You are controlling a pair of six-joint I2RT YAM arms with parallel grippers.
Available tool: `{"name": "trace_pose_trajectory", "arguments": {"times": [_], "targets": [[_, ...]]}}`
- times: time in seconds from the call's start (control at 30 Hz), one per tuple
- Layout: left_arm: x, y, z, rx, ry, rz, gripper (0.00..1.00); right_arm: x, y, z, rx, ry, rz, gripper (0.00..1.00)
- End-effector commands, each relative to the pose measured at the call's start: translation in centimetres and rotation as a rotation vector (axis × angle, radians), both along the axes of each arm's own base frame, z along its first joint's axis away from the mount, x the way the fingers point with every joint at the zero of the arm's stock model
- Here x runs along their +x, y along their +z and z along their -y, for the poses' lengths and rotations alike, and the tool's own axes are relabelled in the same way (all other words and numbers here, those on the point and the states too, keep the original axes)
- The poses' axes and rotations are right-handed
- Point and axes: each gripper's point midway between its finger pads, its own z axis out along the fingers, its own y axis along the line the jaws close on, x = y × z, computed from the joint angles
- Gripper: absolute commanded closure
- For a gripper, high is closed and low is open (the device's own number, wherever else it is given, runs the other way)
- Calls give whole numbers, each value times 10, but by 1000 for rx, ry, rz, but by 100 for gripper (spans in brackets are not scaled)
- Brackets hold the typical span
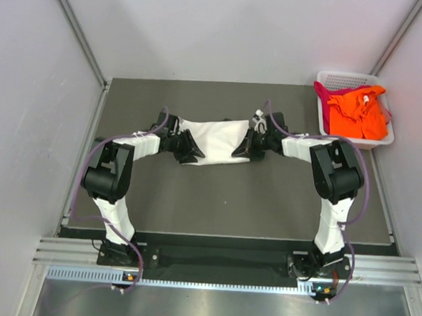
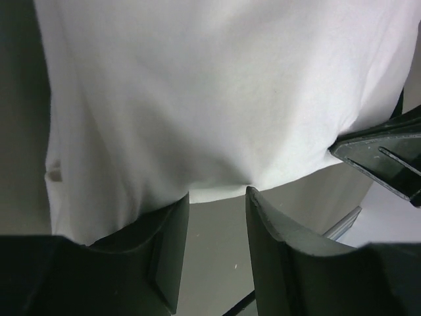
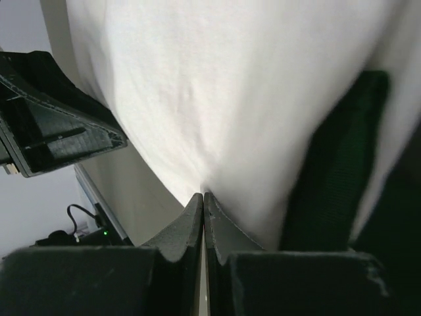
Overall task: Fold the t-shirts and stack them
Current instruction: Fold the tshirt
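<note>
The white t-shirt (image 1: 213, 138) lies as a folded band across the middle of the dark table, stretched between my two grippers. My left gripper (image 1: 189, 149) is at its left end. In the left wrist view the gripper (image 2: 217, 193) is open, its tips at the hem of the white shirt (image 2: 217, 99), with cloth draped over the left finger (image 2: 168, 243). My right gripper (image 1: 242, 147) is at the right end. In the right wrist view it (image 3: 204, 195) is shut on the edge of the white shirt (image 3: 223, 85), and a dark green part (image 3: 335, 171) shows beside it.
A white lattice basket (image 1: 385, 139) stands at the back right, holding an orange shirt (image 1: 357, 113) over a magenta one (image 1: 323, 100). Grey walls close in on the table (image 1: 222, 202) on both sides. Each wrist view shows the other gripper close by.
</note>
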Motion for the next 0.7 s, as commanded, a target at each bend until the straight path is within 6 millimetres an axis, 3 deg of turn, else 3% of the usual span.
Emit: {"name": "trace_pose_trajectory", "arguments": {"times": [0.0,0.23,0.37,0.53,0.67], "targets": [[11,-17,-20,42,47,27,54,4,-12,28,-21,-52,-20,100],[9,-20,-25,59,54,27,55,1,-33,81,-38,-118,-48,100],[12,-3,-27,80,51,58,52,-4,-33,100,-47,-136,-36,98],[15,33,-45,209,63,134,43,-6,-4,105,-54,-134,60,75],[12,66,-70,327,108,190,36,-10,16,113,-91,-135,147,68]]}}
